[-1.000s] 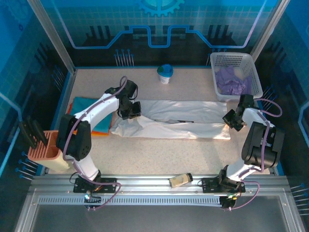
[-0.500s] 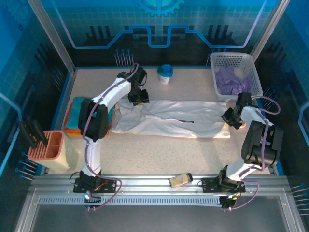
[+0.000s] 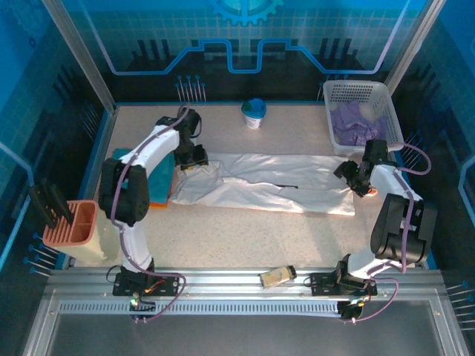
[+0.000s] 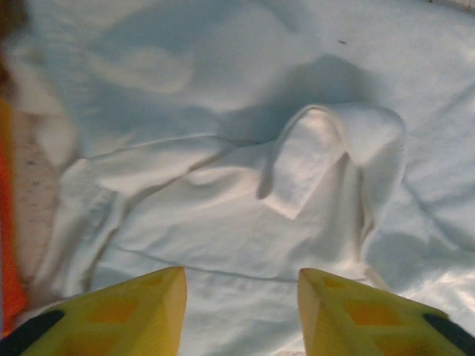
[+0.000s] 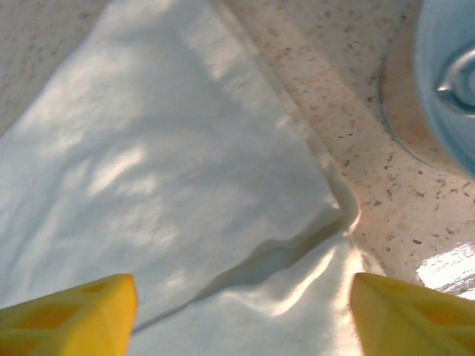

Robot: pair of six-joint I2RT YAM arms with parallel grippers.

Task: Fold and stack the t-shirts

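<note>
across the table (image 3: pixel 245 237), white t-shirt (image 3: pixel 274 182) lies lengthwise left-to-right

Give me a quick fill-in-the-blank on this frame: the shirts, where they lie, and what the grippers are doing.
1. The t-shirt spread across the middle of the table is ____ in colour.
2. The pale purple shirt lies inside the white lattice ____ at the far right.
3. The left gripper and the right gripper, over opposite ends of the spread t-shirt, are both ____, with no cloth pinched.

Missing words: white; basket; open.
</note>
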